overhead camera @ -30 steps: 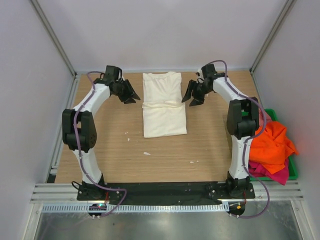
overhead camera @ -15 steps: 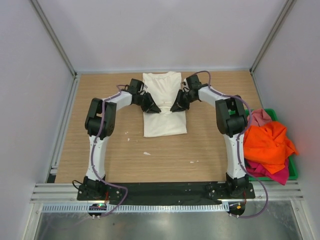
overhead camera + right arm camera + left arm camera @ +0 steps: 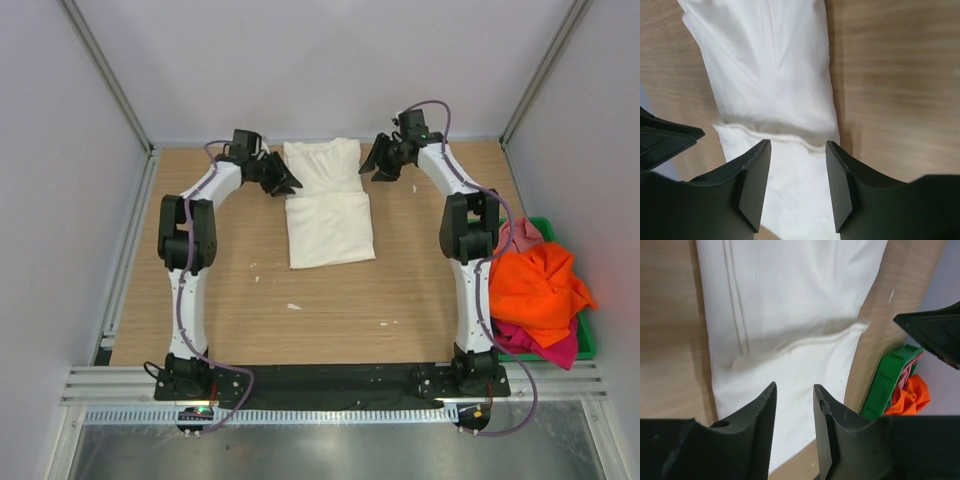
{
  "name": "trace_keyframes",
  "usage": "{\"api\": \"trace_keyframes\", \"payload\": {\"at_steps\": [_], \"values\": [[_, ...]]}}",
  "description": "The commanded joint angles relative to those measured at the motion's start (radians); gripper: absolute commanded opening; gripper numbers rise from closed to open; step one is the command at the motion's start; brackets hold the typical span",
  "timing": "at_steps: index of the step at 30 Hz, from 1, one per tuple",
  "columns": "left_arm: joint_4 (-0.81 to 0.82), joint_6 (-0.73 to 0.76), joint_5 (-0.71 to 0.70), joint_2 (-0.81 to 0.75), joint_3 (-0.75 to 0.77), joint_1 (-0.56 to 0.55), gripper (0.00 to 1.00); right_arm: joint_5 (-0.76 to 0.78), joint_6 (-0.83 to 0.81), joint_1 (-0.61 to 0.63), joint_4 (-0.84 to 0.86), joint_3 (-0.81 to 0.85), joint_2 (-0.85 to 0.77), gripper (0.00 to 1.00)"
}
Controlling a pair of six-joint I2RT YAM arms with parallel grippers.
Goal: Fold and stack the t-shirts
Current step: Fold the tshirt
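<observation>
Overhead, left tool (image 3: 287, 185), right tool (image 3: 372, 169) flank cream t-shirt (image 3: 328, 215), maybe touching, parted close-up

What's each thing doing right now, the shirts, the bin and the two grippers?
white t-shirt, folded, lying flat
green bin, heaped with shirts
orange t-shirt, crumpled in the bin
pink t-shirt, crumpled in the bin
magenta t-shirt, crumpled under the orange one
left gripper, open, empty
right gripper, open, empty
</observation>
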Motion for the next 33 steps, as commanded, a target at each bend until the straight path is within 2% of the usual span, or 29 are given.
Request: {"api": "trace_keyframes", "payload": {"at_steps": [1, 3, 5, 6, 7, 8, 9, 10, 19, 24, 25, 28, 29, 31, 33], "values": [[-0.043, 0.069, 0.056, -0.217, -0.156, -0.044, 0.37, -0.123, -0.005, 0.031, -0.016, -0.159, -0.175, 0.55], [0.014, 0.048, 0.106, -0.271, -0.263, -0.079, 0.35, -0.237, 0.009, 0.048, 0.048, -0.354, -0.289, 0.55], [0.101, -0.01, 0.171, -0.315, -0.394, -0.102, 0.27, -0.303, 0.019, 0.069, 0.119, -0.454, -0.334, 0.5], [0.12, -0.021, 0.178, -0.326, -0.428, -0.119, 0.21, -0.35, 0.022, 0.072, 0.135, -0.537, -0.357, 0.34], [0.144, -0.026, 0.172, -0.332, -0.495, -0.122, 0.19, -0.366, 0.023, 0.075, 0.18, -0.577, -0.363, 0.25], [0.153, -0.03, 0.165, -0.341, -0.526, -0.124, 0.16, -0.384, 0.023, 0.075, 0.2, -0.615, -0.369, 0.2], [0.164, -0.037, 0.159, -0.342, -0.56, -0.116, 0.15, -0.398, 0.014, 0.074, 0.216, -0.667, -0.364, 0.11], [0.184, -0.043, 0.162, -0.34, -0.584, -0.11, 0.14, -0.412, 0.0, 0.072, 0.224, -0.688, -0.36, 0.08], [0.125, 0.078, 0.159, -0.274, -0.738, -0.058, 0.09, -0.426, -0.049, -0.026, 0.29, -0.921, -0.302, 0.07], [0.071, 0.173, 0.162, -0.344, -0.819, -0.053, 0.09, -0.334, -0.105, -0.067, 0.224, -1.034, -0.415, 0.09], [0.049, 0.184, 0.163, -0.408, -0.836, -0.052, 0.1, -0.305, -0.13, -0.067, 0.155, -1.03, -0.455, 0.11], [0.032, 0.148, 0.189, -0.521, -0.838, -0.055, 0.21, -0.231, -0.201, -0.057, 0.013, -0.953, -0.551, 0.15], [0.034, 0.132, 0.194, -0.541, -0.83, -0.058, 0.28, -0.238, -0.201, -0.042, -0.003, -0.932, -0.561, 0.18], [0.057, 0.085, 0.209, -0.556, -0.796, -0.066, 0.29, -0.281, -0.176, -0.009, -0.006, -0.875, -0.565, 0.2], [0.124, 0.043, 0.24, -0.527, -0.779, -0.078, 0.29, -0.333, -0.115, 0.05, 0.062, -0.856, -0.527, 0.24]]}}
